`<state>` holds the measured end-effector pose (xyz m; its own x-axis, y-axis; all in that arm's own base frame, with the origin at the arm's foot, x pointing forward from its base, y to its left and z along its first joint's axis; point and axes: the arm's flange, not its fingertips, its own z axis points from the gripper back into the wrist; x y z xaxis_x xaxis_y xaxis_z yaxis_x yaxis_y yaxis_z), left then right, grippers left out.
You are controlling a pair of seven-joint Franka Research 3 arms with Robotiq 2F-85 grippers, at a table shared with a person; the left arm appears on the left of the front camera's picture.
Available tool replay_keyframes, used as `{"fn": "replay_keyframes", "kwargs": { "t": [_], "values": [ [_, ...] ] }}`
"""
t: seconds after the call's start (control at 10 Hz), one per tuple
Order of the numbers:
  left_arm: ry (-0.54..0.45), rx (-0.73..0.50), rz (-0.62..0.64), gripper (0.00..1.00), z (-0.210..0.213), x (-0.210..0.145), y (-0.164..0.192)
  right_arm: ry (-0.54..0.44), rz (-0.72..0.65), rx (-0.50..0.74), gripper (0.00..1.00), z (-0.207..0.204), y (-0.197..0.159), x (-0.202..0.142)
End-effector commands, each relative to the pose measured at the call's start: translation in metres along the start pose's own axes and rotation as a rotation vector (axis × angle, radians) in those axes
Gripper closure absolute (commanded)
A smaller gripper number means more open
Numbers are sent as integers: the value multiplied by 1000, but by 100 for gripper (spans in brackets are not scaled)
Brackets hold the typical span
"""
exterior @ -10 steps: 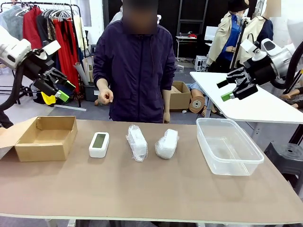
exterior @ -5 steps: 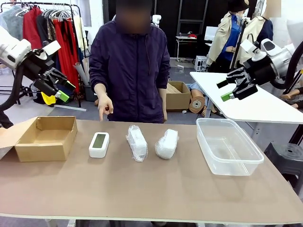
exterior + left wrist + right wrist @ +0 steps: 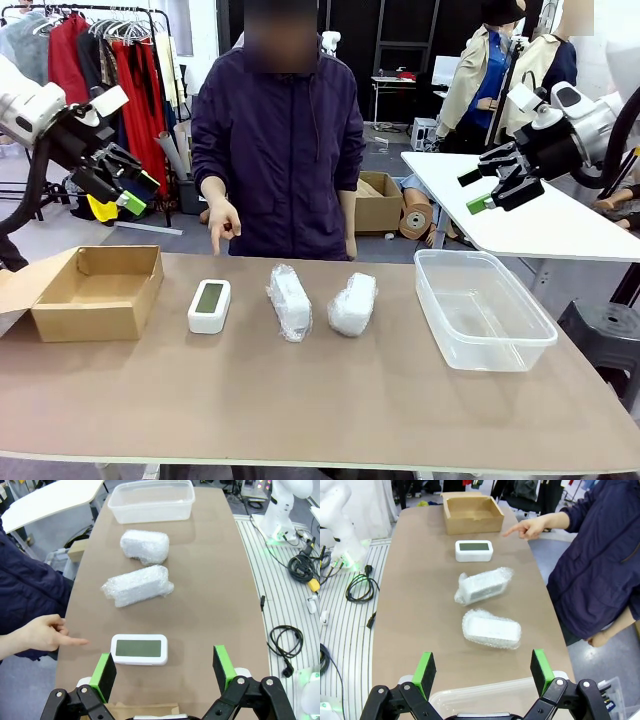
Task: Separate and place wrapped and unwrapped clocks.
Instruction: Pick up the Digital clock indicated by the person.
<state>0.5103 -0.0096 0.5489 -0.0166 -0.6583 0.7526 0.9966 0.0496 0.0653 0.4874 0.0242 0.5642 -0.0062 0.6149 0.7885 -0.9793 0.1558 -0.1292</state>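
On the tabletop [image 3: 300,400] the three lay in a row between a cardboard box [image 3: 95,292] and a clear tub [image 3: 482,310]. The longer wrapped clock [image 3: 290,301] and the stubbier wrapped clock [image 3: 352,303] looked light and squashy, their film probably slippery, so we judged a hold across the narrow width best. The bare clock [image 3: 210,305], nearest the box, seemed rigid and smooth, best gripped by its long edges. The left pincer [image 3: 140,190] and right pincer [image 3: 472,192] hung high, jaws wide, empty.

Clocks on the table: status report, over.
Left gripper and right gripper open, raised above table. Bare clock and two wrapped clocks in row, untouched. Person's hand points down near bare clock.
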Motion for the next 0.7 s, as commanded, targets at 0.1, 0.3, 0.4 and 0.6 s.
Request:
{"fn": "replay_keyframes", "kwargs": {
  "t": [0.1,0.3,0.4,0.6],
  "values": [
    [-3,2,0,0,1,0,-1,-3,4,-5,0,-1,1,1],
    [-3,2,0,0,1,0,-1,-3,4,-5,0,-1,1,1],
    [-3,2,0,0,1,0,-1,-3,4,-5,0,-1,1,1],
    [-3,2,0,0,1,0,-1,-3,4,-5,0,-1,1,1]
  ]
}}
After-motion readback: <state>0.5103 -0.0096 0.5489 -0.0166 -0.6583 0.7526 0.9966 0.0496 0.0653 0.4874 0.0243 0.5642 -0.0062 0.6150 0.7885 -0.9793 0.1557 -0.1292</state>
